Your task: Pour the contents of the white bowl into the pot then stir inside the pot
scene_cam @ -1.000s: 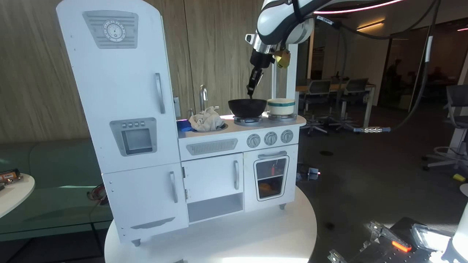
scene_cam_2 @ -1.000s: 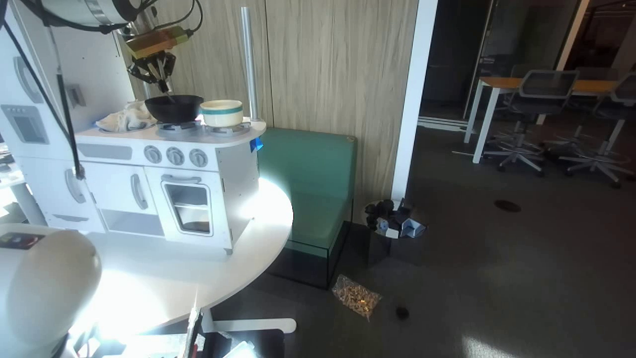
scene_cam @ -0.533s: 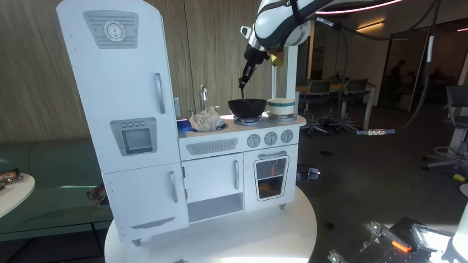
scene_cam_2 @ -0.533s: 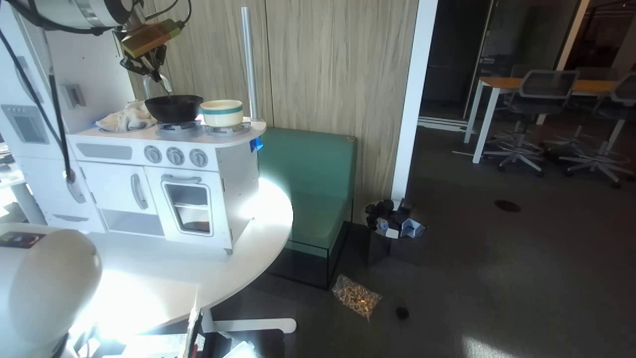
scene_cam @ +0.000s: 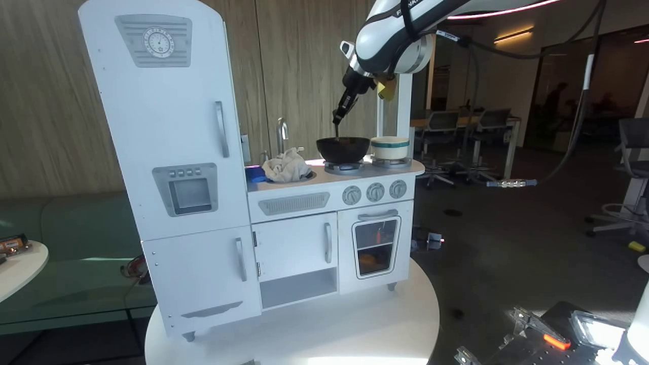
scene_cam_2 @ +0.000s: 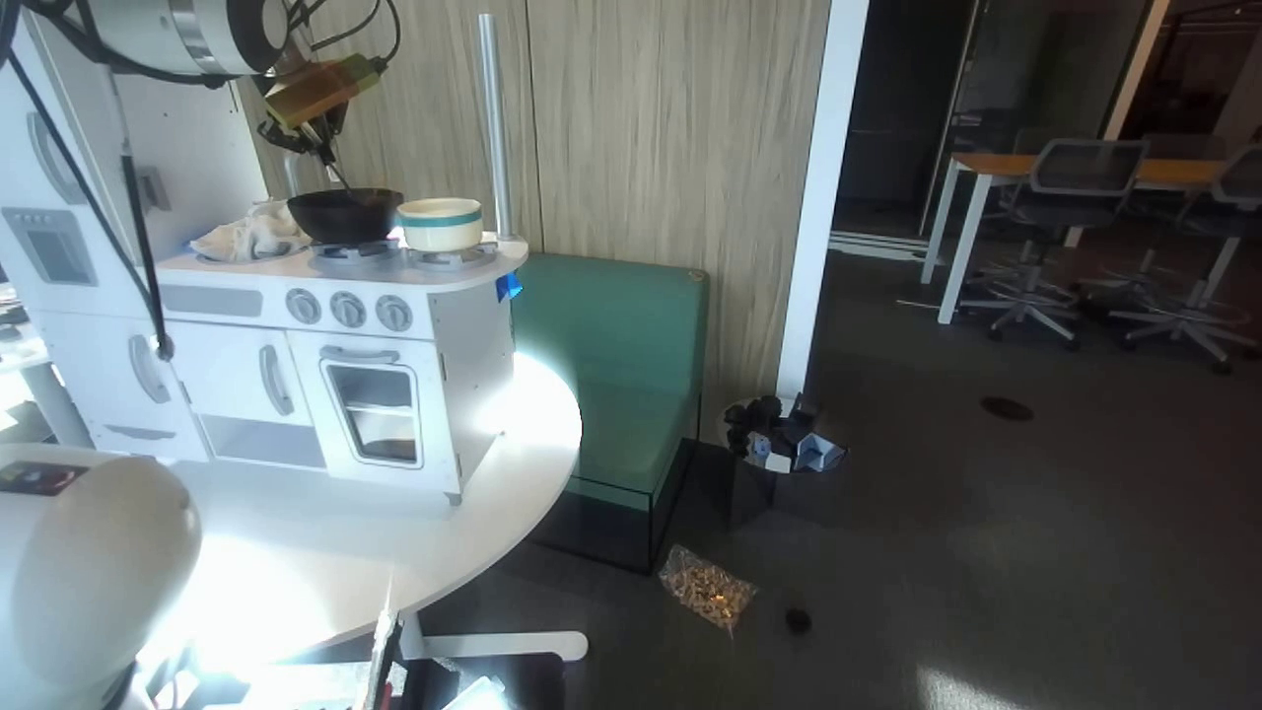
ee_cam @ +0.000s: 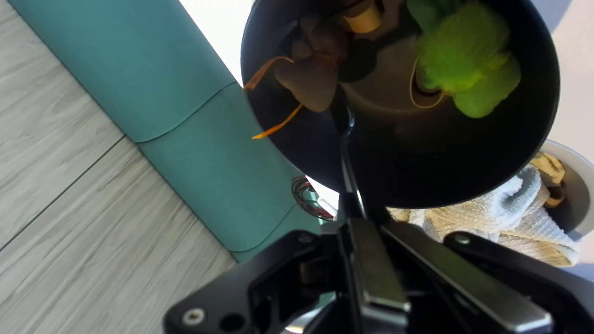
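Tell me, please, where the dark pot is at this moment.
In both exterior views, the dark pot sits on the left burner, between the pale cloth and the teal-banded white bowl.

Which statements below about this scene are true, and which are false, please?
1. The round teal-banded cream bowl stands beside the wide round black pot. True.
2. The pot is empty. False: a fuzzy green piece lies in it.
3. The black gripper holds a slender dark utensil reaching into the pot. True.
4. A crumpled beige cloth partly covers the round grey sink. True.
5. The bowl is in the sink. False: it stands on a grey burner.
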